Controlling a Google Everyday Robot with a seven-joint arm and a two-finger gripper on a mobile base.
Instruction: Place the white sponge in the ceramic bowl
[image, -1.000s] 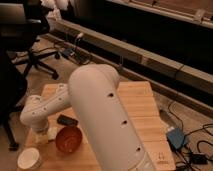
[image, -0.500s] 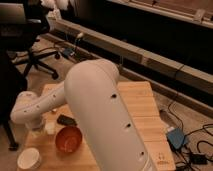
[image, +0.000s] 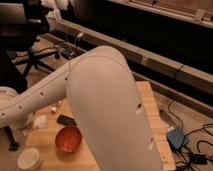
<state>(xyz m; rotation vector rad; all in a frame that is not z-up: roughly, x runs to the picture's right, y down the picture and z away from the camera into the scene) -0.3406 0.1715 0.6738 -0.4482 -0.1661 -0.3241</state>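
The white sponge (image: 39, 121) is a small off-white pad above the wooden table (image: 150, 107), up and to the left of the ceramic bowl (image: 68, 139). The bowl is round and reddish-brown with an orange-red inside, and it stands upright near the table's front left. My big white arm (image: 105, 100) reaches across the table to the left edge of the view. My gripper (image: 24, 122) is at the end of it, low at the far left, right beside the sponge. I cannot tell whether it touches the sponge.
A round white cup (image: 29, 158) stands at the table's front left corner. A flat dark object (image: 66, 120) lies just behind the bowl, and a small white item (image: 55, 107) lies behind that. An office chair (image: 30, 45) stands at the back left. A blue box (image: 176, 137) and cables lie on the floor at the right.
My arm's end has risen above the table's left part. The white pad beside it has risen with it. Bowl and cup have not moved.
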